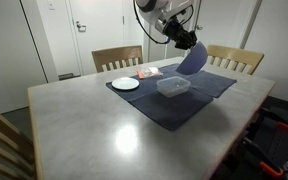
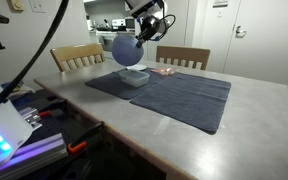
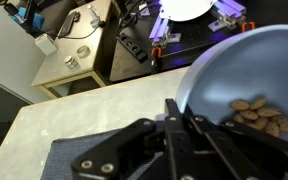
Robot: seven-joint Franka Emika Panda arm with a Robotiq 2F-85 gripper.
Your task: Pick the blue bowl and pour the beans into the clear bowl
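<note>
in an exterior view the arm (image 1: 164, 20) holds the blue bowl (image 1: 191, 60) aloft and steeply tilted, jaws clamped on its rim, above and just behind the clear bowl (image 1: 173, 87), which sits on a dark cloth (image 1: 184, 105) on the bench (image 1: 94, 130); a white plate (image 1: 125, 84) lies at one corner of the cloth. in an exterior view the blue bowl (image 2: 125, 49) hangs tipped on its side over the clear bowl (image 2: 136, 75), apart from it. in the wrist view the jaws grip the rim of the blue bowl (image 3: 224, 70), and brown beans (image 3: 260, 117) are gathered at its low side.
</note>
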